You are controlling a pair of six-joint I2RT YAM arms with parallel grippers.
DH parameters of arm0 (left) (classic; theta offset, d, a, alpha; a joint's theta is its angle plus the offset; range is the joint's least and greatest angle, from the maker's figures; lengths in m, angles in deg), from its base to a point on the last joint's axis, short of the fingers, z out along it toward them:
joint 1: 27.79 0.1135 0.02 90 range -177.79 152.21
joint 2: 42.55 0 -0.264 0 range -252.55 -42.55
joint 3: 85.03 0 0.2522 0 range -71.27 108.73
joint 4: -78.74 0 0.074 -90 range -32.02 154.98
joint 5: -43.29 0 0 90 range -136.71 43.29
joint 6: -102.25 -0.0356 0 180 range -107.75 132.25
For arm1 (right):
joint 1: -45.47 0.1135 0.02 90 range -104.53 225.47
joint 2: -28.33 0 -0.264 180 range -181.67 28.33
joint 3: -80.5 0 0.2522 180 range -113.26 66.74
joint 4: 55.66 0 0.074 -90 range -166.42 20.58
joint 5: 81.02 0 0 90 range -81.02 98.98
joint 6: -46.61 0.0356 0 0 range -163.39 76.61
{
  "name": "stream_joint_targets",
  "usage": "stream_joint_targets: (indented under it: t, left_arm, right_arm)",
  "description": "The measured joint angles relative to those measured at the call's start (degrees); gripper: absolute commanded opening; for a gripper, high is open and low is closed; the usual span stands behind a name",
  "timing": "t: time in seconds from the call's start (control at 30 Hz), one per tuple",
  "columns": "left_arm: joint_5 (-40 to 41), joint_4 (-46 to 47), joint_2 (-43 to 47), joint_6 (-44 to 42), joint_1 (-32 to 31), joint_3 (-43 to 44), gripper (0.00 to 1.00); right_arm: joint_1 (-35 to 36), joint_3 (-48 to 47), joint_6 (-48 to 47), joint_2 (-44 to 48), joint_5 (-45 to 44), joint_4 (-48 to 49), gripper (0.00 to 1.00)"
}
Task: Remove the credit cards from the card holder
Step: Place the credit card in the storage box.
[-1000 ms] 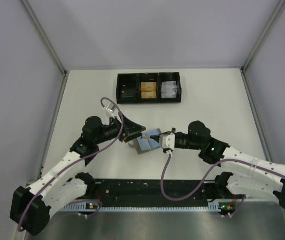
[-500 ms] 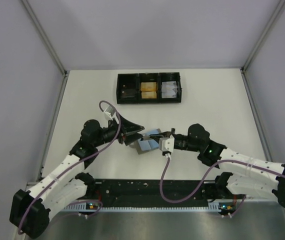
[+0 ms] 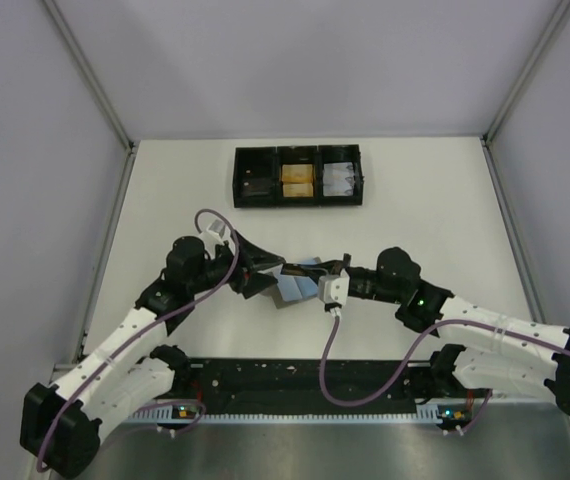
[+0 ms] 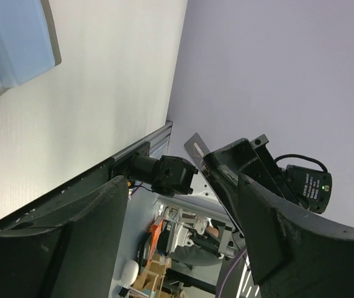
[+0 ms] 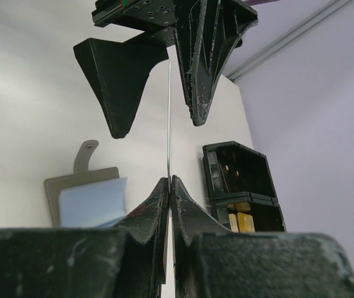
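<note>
The left fingers [image 5: 118, 87] are spread wide and nothing is gripped by them. Their gap is lined up with a credit card [image 5: 168, 124], which is seen edge-on as a thin line, its long axis running from the right arm toward the left. Whether its free end already lies between them cannot be told. Below it the card holder [image 5: 90, 202] is laid open on the desk [image 3: 425, 200], blue side up; any cards inside cannot be made out. The card's other end is pinched by the tightly closed right fingers [image 5: 147, 217]. Well beyond, a black tray [image 3: 298, 149] is seen: dark items left, orange middle, pale right
</note>
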Motion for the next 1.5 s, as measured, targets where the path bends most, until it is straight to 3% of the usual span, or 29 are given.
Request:
stream_joint_targets:
  t: [0.33,0.57,0.63,0.7,0.73,0.83,1.0,1.2,1.3,1.5]
  left_arm:
    - [-1.9,0.2,0.2,2.7,0.1,3.1,0.68]
    - [-5.6,1.8,-1.7,4.0,0.1,4.7,0.42]
    - [-6.0,1.8,-1.8,4.4,0.1,4.7,0.30]
    - [-6.3,1.8,-1.7,4.7,0.1,4.7,0.04]
    - [-6.3,1.8,-1.7,4.8,0.1,4.6,0.00]
    - [-6.3,2.1,-1.7,5.1,0.2,4.2,0.00]
    - [-5.2,3.7,-0.7,0.9,0.2,3.8,0.00]
    - [1.5,5.9,5.9,-9.4,0.0,0.9,0.00]
    - [5.5,10.3,9.5,-12.8,0.0,-2.6,0.00]
    - [8.4,16.9,9.2,-16.0,0.0,-6.0,0.00]
  right_arm:
    - [0.7,-0.6,-2.1,-1.1,0.1,0.0,0.00]
    - [1.0,-1.6,-3.0,-2.6,0.0,0.2,0.00]
    - [1.1,-1.6,-3.3,-2.7,0.0,0.5,0.00]
    - [1.1,-1.6,-3.3,-2.8,0.0,1.3,0.00]
    - [1.1,-1.6,-3.4,-2.9,-0.1,1.7,0.00]
    - [1.0,-1.9,-3.9,-3.0,-1.2,2.4,0.10]
    - [1.1,-1.9,-0.7,-2.9,-1.7,2.8,0.40]
    - [-0.2,-3.5,15.9,-1.2,-4.2,-0.3,0.69]
    - [-2.3,-6.6,28.1,-0.5,-6.2,-4.3,0.76]
    - [-5.8,-9.1,51.7,0.2,-7.8,-7.3,0.76]
